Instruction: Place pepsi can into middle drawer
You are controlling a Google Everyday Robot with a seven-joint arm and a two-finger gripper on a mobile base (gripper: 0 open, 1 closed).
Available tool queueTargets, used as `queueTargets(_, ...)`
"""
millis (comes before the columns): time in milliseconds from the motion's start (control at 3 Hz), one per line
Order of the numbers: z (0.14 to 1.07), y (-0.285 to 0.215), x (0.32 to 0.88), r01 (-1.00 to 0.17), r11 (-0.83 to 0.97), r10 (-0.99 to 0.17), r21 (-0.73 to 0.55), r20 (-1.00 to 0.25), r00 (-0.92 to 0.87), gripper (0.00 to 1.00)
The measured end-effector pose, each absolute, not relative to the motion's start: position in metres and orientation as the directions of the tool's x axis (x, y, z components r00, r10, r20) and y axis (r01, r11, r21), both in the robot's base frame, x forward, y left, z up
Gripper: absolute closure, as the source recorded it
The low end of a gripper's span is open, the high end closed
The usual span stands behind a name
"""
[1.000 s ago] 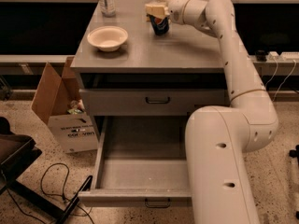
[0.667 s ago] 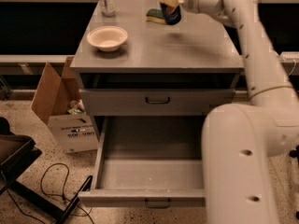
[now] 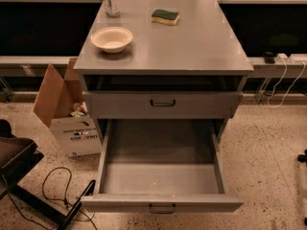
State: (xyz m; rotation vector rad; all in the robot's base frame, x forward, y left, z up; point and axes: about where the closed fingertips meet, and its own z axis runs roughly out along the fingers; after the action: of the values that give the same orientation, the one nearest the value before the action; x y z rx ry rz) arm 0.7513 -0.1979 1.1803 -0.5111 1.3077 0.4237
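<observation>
The middle drawer (image 3: 160, 178) is pulled wide open below the cabinet, with a bare grey floor and a small dark handle at its front. The handled grey drawer front (image 3: 162, 103) above it is shut. The pepsi can is out of view. My gripper and arm are out of view too.
On the grey cabinet top (image 3: 192, 47) stand a cream bowl (image 3: 112, 38) at the left, a yellow-green sponge (image 3: 165, 17) at the back and a tall clear bottle (image 3: 111, 0) at the back left. A cardboard box (image 3: 64, 111) stands on the floor left of the cabinet, with cables (image 3: 57, 190) near it.
The arm, which held the can above the cabinet top's back right, has left the view with the can. The sponge now shows where the gripper was.
</observation>
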Motion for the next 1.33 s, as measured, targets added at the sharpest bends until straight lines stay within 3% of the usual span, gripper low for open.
queueTargets(333,1.251,-0.197,0.665,-0.532,0.846,0.11,-0.046,-0.96,0.259,1.0)
queueTargets(667,1.238,-0.187,0.6,-0.543,0.839,0.14,0.031,-0.977,0.16,1.0)
queueTargets(1333,1.052,-0.199,0.559,-0.501,0.856,0.063,0.126,-0.988,-0.141,1.0)
